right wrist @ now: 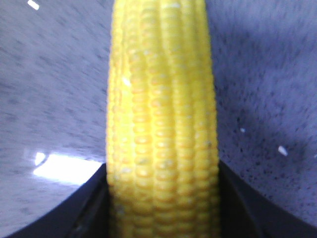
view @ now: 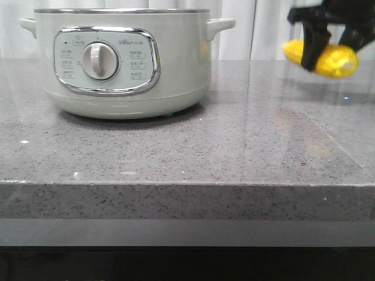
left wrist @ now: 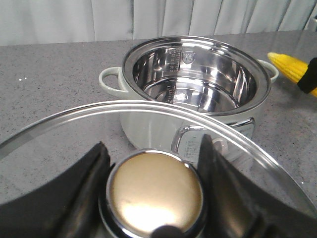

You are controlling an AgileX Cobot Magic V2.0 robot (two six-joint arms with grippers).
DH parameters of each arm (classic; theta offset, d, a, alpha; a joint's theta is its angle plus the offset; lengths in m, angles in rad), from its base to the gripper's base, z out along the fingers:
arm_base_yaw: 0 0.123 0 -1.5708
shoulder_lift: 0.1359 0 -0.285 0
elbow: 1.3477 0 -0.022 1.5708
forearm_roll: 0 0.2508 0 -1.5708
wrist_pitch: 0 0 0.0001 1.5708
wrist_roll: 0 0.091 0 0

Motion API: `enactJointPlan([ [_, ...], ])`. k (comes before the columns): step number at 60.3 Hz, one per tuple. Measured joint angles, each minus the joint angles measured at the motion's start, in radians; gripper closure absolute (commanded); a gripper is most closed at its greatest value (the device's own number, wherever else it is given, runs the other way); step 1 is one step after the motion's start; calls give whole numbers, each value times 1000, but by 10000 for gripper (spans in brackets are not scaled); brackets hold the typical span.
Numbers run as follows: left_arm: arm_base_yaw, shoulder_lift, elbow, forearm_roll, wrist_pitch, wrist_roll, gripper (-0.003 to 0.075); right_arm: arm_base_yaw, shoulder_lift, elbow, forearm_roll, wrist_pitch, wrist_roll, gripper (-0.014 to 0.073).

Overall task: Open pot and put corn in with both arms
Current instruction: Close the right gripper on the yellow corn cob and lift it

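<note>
The pale grey-green pot (view: 123, 64) stands on the left of the counter, its dial panel facing me. In the left wrist view the pot (left wrist: 198, 79) is open, its steel inside bare. My left gripper (left wrist: 154, 163) is shut on the brass knob (left wrist: 154, 191) of the glass lid (left wrist: 64, 119), held up in front of the pot; it is out of the front view. My right gripper (view: 328, 41) is shut on the yellow corn (view: 322, 57), held in the air at the right of the pot. The corn also shows in the right wrist view (right wrist: 161, 124) and the left wrist view (left wrist: 292, 67).
The grey speckled counter (view: 234, 146) runs to a front edge near me. White curtains (view: 263, 29) hang behind the pot. The pot's two side handles (view: 220, 26) stick out left and right.
</note>
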Motion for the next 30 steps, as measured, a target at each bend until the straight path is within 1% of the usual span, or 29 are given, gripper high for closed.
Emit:
enactJointPlan([
  [10,0,0,0,-1,0,0,491,73,-57,-132,0,37,0,291],
  [19,0,0,0,-1,0,0,491,178,-84,-266,2,48,0,291],
  [30,0,0,0,-1,-8,0,491,306,-86,-338,13,26,0,291],
])
